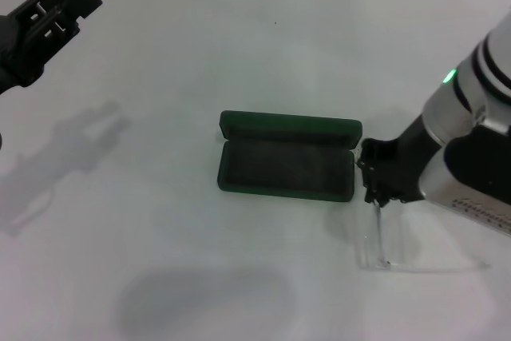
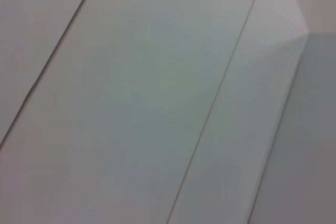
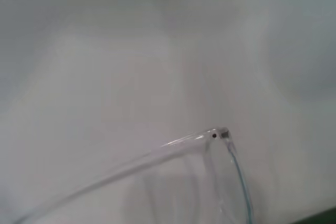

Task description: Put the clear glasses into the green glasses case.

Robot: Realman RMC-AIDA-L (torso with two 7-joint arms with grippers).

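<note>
My table (image 1: 160, 77) spreads out below me with the green glasses case (image 1: 286, 169) near its middle, lying open, its lid standing up along the far edge. Just to the right of the case hangs my right gripper (image 1: 375, 185). Directly under and in front of it, nearer to me, the clear glasses (image 1: 415, 261) hang from its closed fingers. My left gripper (image 1: 60, 5) hangs far off at the back left, well apart from everything

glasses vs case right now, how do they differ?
The clear glasses are transparent and hard to see; the green glasses case is dark, opaque green. The case lies open mid-table with nothing in it; the glasses hang outside it, to its right and nearer the robot, directly below the right gripper. The case rests on the white table; the right gripper holds the glasses.
</note>
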